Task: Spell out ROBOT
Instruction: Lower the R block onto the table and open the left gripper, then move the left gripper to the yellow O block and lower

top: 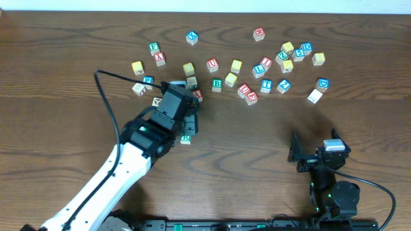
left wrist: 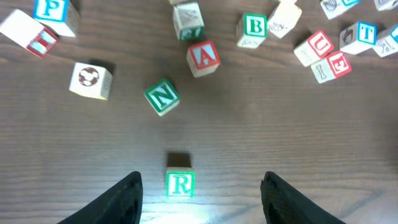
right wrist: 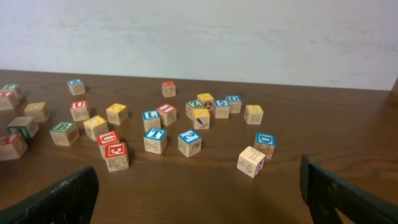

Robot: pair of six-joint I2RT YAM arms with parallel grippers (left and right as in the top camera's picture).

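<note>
Green R cube (left wrist: 180,185) stands on the worktop (left wrist: 280,124) well below the spread fingers (left wrist: 118,199) of the open left hand (left wrist: 202,186), touching neither, green B cube (left wrist: 254,27) at its 1 o'clock; right hand (right wrist: 198,177) is open, empty.

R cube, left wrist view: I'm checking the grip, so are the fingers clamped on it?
No, the R cube stands free on the worktop, well below the fingers.

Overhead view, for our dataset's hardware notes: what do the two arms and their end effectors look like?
The left arm has a white link, black joints, a green light and a looping black cable. The right arm is black with a grey wrist block and a black cable. The left end effector and right end effector have dark fingers.
</note>
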